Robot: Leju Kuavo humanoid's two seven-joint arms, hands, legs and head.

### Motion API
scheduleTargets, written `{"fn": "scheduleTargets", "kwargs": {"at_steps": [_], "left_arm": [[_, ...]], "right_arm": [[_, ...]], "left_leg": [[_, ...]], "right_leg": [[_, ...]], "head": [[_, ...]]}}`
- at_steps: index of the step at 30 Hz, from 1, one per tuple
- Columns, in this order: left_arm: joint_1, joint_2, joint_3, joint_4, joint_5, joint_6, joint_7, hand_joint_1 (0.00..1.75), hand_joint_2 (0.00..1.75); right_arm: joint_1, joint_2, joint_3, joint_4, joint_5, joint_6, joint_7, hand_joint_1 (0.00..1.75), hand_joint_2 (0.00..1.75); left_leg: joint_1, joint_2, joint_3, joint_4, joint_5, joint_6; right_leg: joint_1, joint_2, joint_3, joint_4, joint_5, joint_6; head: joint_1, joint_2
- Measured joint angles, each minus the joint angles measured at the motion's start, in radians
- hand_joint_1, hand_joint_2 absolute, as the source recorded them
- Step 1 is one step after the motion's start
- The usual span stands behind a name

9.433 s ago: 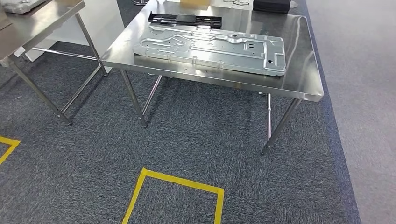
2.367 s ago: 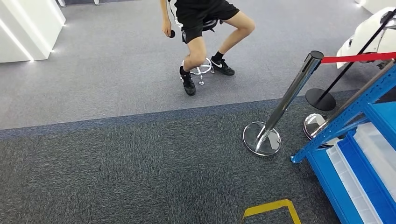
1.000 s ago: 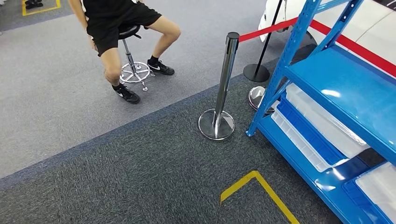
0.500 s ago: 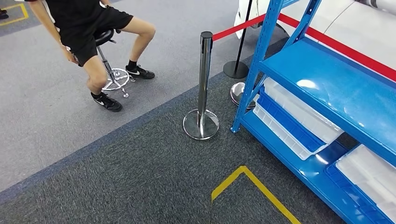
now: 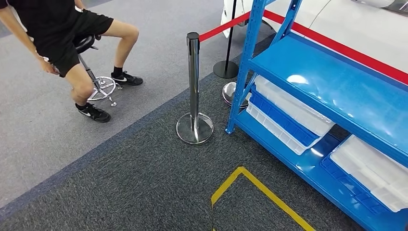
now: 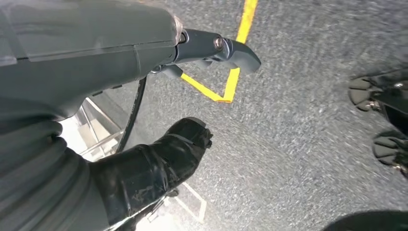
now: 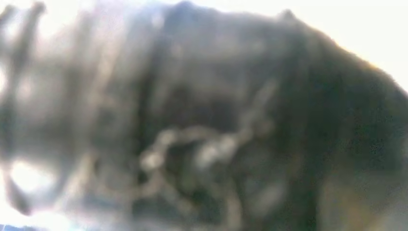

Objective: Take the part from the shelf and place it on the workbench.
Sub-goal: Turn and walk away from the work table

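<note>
white and blue bins (image 5: 288, 103) on blue shelf (image 5: 332, 72) | no legible text | L hand (image 6: 159, 96) empty

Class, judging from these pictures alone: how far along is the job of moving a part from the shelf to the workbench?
Early stage. Done: the blue shelf is in view. In hand: nothing; the left hand hangs empty above the carpet. Left: pick a part, carry it, place it on the workbench.
</note>
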Motion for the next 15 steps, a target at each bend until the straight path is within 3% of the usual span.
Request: {"fn": "scheduleTargets", "kwargs": {"at_steps": [2, 4, 7, 8, 9, 11, 13, 15], "left_arm": [[-0.001, 0.001, 0.000, 0.000, 0.007, 0.000, -0.010, 0.00, 1.75], [0.002, 0.001, 0.000, 0.000, 0.021, 0.004, -0.025, 0.00, 1.75], [0.010, -0.002, -0.002, 0.000, 0.030, 0.008, -0.049, 0.00, 1.75], [0.013, -0.004, -0.006, 0.000, 0.027, 0.008, -0.057, 0.00, 1.75], [0.016, -0.006, -0.012, 0.000, 0.023, 0.006, -0.063, 0.00, 1.75], [0.021, -0.009, -0.025, 0.000, 0.012, 0.002, -0.072, 0.00, 1.75], [0.023, -0.009, -0.036, 0.000, -0.002, -0.005, -0.075, 0.00, 1.75], [0.017, -0.008, -0.052, 0.000, -0.022, -0.017, -0.071, 0.00, 1.75]], "right_arm": [[0.000, 0.000, 0.003, 0.000, 0.001, 0.011, 0.000, 0.00, 0.00], [0.001, 0.004, 0.009, 0.000, 0.008, 0.019, -0.005, 0.00, 0.00], [0.003, 0.017, 0.019, 0.000, 0.013, 0.024, -0.036, 0.00, 0.00], [0.005, 0.022, 0.021, 0.000, 0.012, 0.027, -0.049, 0.00, 0.00], [0.006, 0.026, 0.021, 0.000, 0.012, 0.032, -0.061, 0.00, 0.00], [0.008, 0.032, 0.022, 0.000, 0.012, 0.040, -0.074, 0.00, 0.00], [0.008, 0.037, 0.025, 0.000, 0.012, 0.046, -0.081, 0.00, 0.00], [0.008, 0.040, 0.029, 0.000, 0.014, 0.050, -0.085, 0.00, 0.00]], "left_leg": [[0.001, 0.007, 0.005, -0.002, -0.004, -0.012], [0.004, -0.014, -0.006, 0.034, -0.033, -0.021], [0.005, -0.055, -0.089, 0.210, -0.124, -0.024], [0.005, -0.059, -0.114, 0.259, -0.138, -0.024], [0.005, -0.061, -0.123, 0.273, -0.131, -0.023], [0.005, -0.069, -0.091, 0.197, -0.069, -0.019], [0.005, -0.103, -0.039, 0.075, -0.014, -0.011], [0.003, -0.124, -0.020, 0.021, -0.005, -0.006]], "right_leg": [[0.000, 0.015, 0.000, -0.005, 0.005, -0.013], [-0.003, 0.027, 0.005, -0.013, 0.010, -0.027], [0.000, 0.046, 0.004, -0.015, 0.012, -0.041], [0.002, 0.055, 0.004, -0.014, 0.012, -0.042], [0.003, 0.064, 0.003, -0.012, 0.011, -0.043], [0.004, 0.084, 0.004, -0.006, 0.009, -0.043], [0.006, 0.104, -0.001, 0.003, 0.005, -0.038], [0.006, 0.119, -0.009, 0.010, 0.004, -0.028]], "head": [[0.000, 0.000], [0.000, 0.000], [0.000, 0.000], [0.000, 0.000], [0.000, 0.000], [0.000, 0.000], [0.000, 0.000], [0.000, 0.000]]}}
